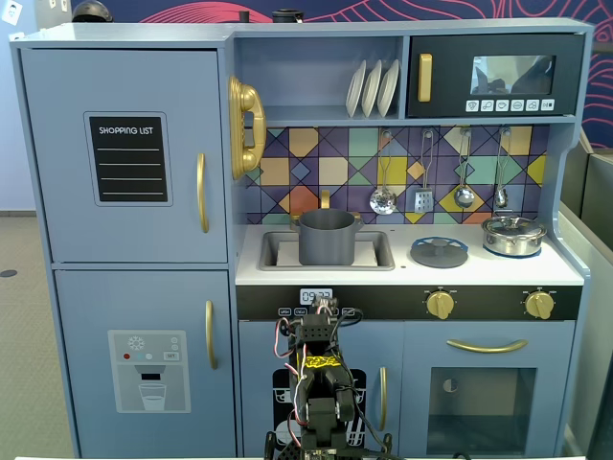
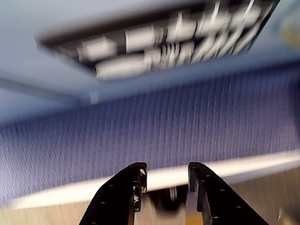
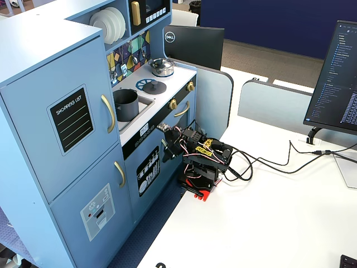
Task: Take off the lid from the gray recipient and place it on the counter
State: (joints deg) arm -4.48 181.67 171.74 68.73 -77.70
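Observation:
The gray recipient (image 1: pixel 327 244) stands in the sink, also seen in the other fixed view (image 3: pixel 126 106). Its top looks open and I see no knob on it. A dark round disc (image 1: pixel 440 252), about as wide as the pot and with pale blue spokes, lies flat on the white counter (image 1: pixel 402 270) right of the sink, at the burner place (image 3: pixel 150 86). I cannot tell whether it is the lid or the print. My arm (image 1: pixel 319 369) is folded low in front of the kitchen. My gripper (image 2: pixel 166 169) is open and empty, far below the counter.
A shiny silver pot (image 1: pixel 513 235) with its lid stands at the counter's right end. Utensils hang on the tiled back wall. The arm's base sits on a white desk (image 3: pixel 262 223) with cables and a monitor (image 3: pixel 337 78) nearby. The wrist view is blurred.

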